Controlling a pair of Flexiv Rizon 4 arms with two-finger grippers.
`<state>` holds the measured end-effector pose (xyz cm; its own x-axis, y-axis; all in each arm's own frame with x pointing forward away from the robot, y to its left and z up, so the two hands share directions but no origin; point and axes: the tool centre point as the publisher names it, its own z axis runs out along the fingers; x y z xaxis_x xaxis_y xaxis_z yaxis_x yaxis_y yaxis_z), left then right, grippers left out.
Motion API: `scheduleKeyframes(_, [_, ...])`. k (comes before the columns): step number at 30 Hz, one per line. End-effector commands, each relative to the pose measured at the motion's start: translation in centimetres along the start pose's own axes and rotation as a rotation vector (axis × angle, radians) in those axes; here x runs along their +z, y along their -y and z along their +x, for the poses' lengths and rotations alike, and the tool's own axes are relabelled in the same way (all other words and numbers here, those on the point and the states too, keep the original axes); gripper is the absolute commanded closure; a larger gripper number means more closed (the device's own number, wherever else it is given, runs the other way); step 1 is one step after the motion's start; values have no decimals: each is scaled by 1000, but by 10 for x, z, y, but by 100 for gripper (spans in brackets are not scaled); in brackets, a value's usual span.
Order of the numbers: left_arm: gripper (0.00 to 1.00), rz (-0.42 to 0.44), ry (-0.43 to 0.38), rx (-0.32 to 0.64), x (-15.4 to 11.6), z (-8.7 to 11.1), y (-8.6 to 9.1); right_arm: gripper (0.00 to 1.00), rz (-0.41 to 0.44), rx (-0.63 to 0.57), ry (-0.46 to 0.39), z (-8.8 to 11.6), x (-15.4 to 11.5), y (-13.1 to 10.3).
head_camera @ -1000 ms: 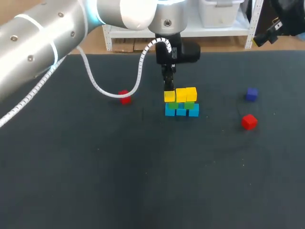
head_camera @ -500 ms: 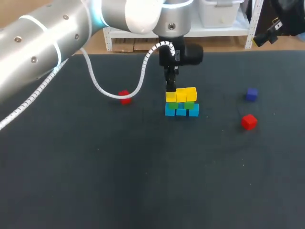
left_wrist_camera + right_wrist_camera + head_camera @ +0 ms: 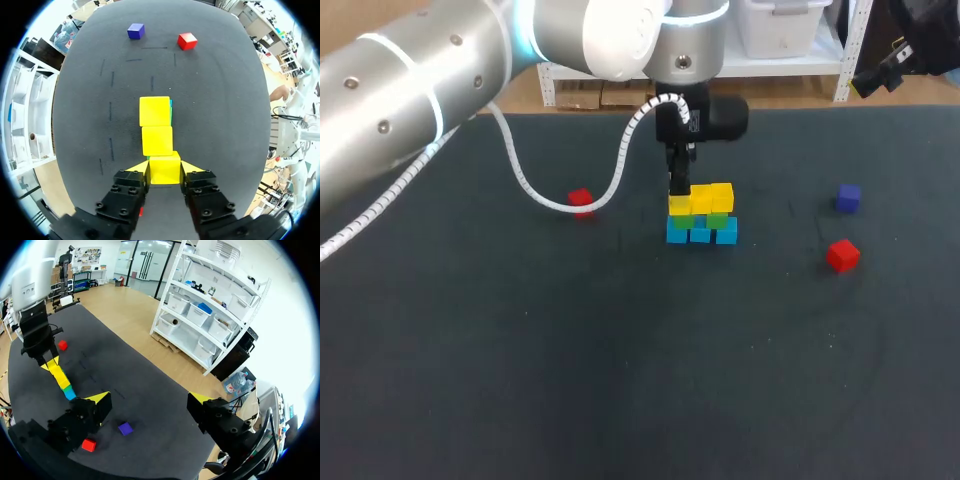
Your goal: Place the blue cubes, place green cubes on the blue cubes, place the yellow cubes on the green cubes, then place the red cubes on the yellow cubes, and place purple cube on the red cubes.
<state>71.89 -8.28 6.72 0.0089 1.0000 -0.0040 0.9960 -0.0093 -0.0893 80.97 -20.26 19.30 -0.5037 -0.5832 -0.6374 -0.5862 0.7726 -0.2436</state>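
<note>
Under left claw (image 3: 678,192), yellow cube row (image 3: 701,198), left-to-right.

Table (image 3: 470,380): we log one stack (image 3: 700,216) near the middle, toward the far side. It has three layers, each a row running left to right. The bottom row (image 3: 700,235) is on the table, the middle row (image 3: 717,220) on it, and the top row (image 3: 710,196) above.

The end cube (image 3: 678,205) sits at the top row's left end. Our left gripper (image 3: 165,170) comes down on it, one finger against each side.

A lone cube (image 3: 580,200) lies left of the stack, well apart.

Right of the stack, well apart, are the far cube (image 3: 848,197) and the near cube (image 3: 841,255), one before the other.

Our right gripper (image 3: 150,400) is spread wide above that pair, the stack ahead of it.
</note>
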Motion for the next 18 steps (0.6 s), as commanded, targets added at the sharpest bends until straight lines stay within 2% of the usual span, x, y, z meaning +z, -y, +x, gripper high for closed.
scheduleKeyframes(1, [100, -12, 2, -2, 3, 2, 3, 0, 20, 2, 4, 2, -1, -4])
scheduleKeyframes(18, [100, -43, 6, -13, 6, 2, -3, 0, 20, 2, 4, 2, -1, -4])
